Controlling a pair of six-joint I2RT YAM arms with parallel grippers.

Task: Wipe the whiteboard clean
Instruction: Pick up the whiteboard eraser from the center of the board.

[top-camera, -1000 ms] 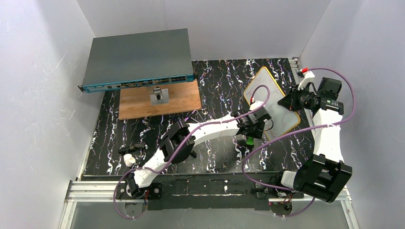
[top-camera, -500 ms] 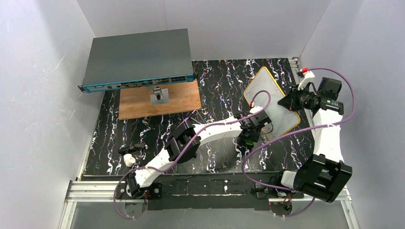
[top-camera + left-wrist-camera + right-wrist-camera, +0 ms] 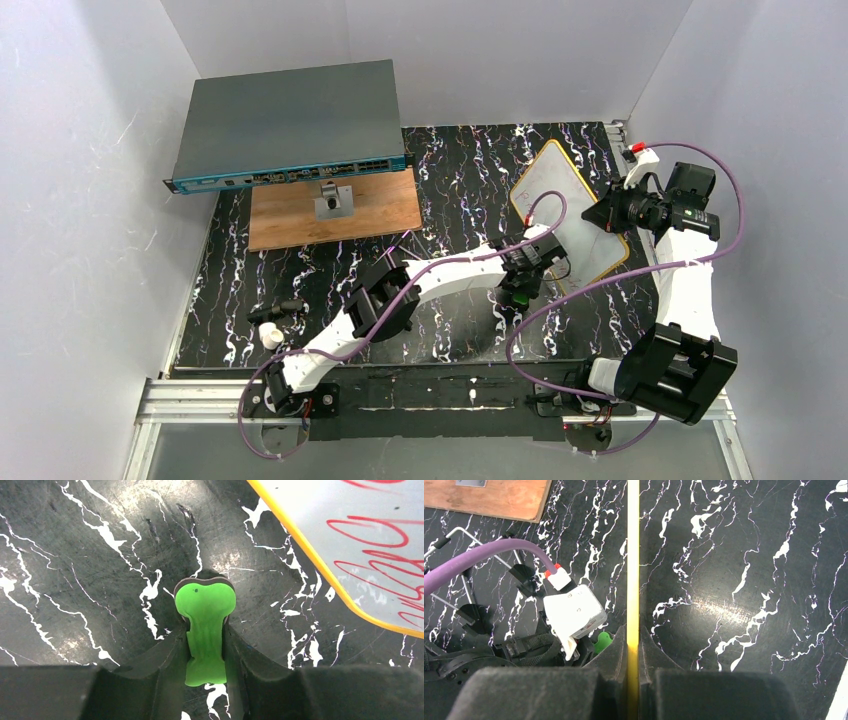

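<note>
The whiteboard [image 3: 562, 200], white with an orange rim and red marks [image 3: 380, 545], stands tilted at the back right of the black marbled table. My right gripper [image 3: 604, 214] is shut on its right edge; the right wrist view shows the rim [image 3: 633, 555] edge-on between the closed fingers [image 3: 633, 642]. A green eraser [image 3: 205, 605] lies on the table just near-left of the board. My left gripper [image 3: 206, 636] is shut on it, and the foam is squeezed narrow between the fingers. From above, the left gripper [image 3: 520, 285] covers most of the eraser [image 3: 521, 297].
A grey network switch [image 3: 290, 125] sits at the back left, partly over a brown wooden board [image 3: 385, 215] that bears a small grey metal piece [image 3: 333, 200]. A black pen [image 3: 278, 311] and a white cap [image 3: 270, 337] lie near the front left edge. Walls close in on three sides.
My left gripper dropped toward the table beside the board's near-left edge and closed its jaws on the green eraser. The right arm and the whiteboard stayed put.
</note>
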